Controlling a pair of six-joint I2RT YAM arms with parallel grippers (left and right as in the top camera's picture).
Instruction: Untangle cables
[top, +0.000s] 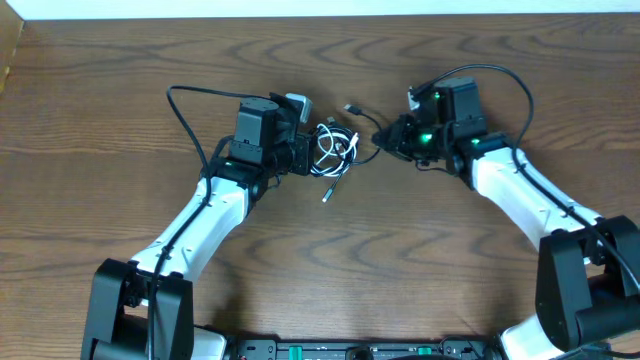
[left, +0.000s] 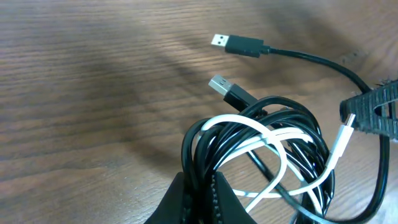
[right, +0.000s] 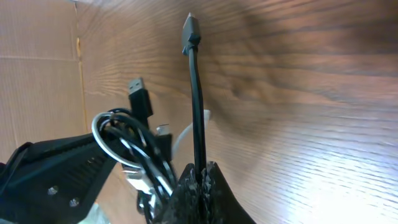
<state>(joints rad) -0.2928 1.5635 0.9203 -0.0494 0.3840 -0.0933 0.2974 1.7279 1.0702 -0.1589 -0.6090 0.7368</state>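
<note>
1. The cables (top: 337, 148), one black and one white, are held up in a tight knotted coil above the middle of the wooden surface (top: 320, 270), between the two arms.
2. The black cable (left: 311, 59) is winding round the coil in several loops, the white cable (left: 277, 146) is threading through them, and a USB plug (left: 225, 87) is poking out of the coil's far side.
3. The left end effector (left: 202, 199) is clenching the near edge of the coil, with black and white strands pinched together between its fingers.
4. The right end effector (right: 200, 171) is grasping a single run of black cable, behind the free plug end (right: 191, 30).
5. The likely trouble: with both colours trapped in the left grip, any pull apart is probably cinching the loops tighter rather than freeing them.
6. A second risk is the free plug catching on a loop as the tail is drawn back through, jamming the knot.
7. The thin cord also looks prone to sliding out of the right grip, or the whole coil to being pulled out of the left one.
</note>
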